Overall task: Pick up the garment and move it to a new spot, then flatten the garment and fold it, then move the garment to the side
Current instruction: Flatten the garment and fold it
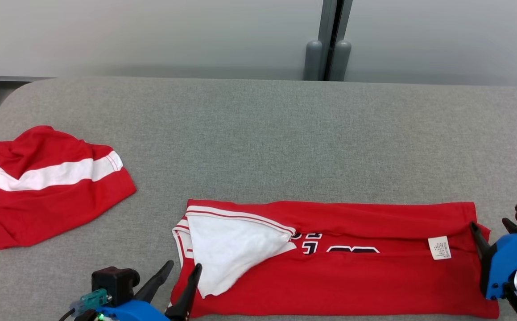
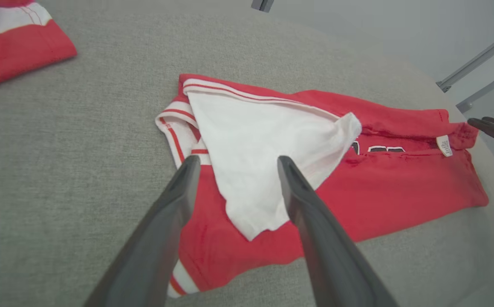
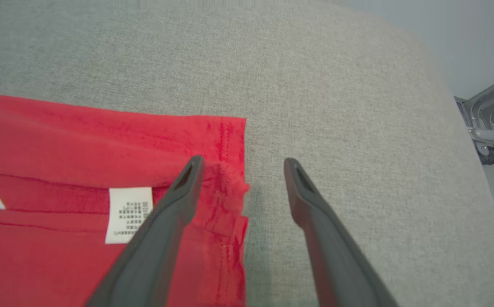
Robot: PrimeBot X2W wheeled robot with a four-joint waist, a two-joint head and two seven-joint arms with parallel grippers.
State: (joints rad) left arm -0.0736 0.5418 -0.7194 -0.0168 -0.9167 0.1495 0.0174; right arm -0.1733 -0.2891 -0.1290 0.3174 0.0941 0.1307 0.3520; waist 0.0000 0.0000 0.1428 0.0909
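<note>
On the folded red garment (image 1: pixel 352 276), white care label (image 1: pixel 439 248), print unreadable; left gripper (image 2: pixel 238 158), right gripper (image 3: pixel 243 160) both agape, empty.

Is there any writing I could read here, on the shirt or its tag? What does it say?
White tag on the folded red shirt: rows of tiny print, too small to read.
Black-and-white lettering on the shirt: mostly hidden under a fold, not readable.
No text here can be quoted.
</note>
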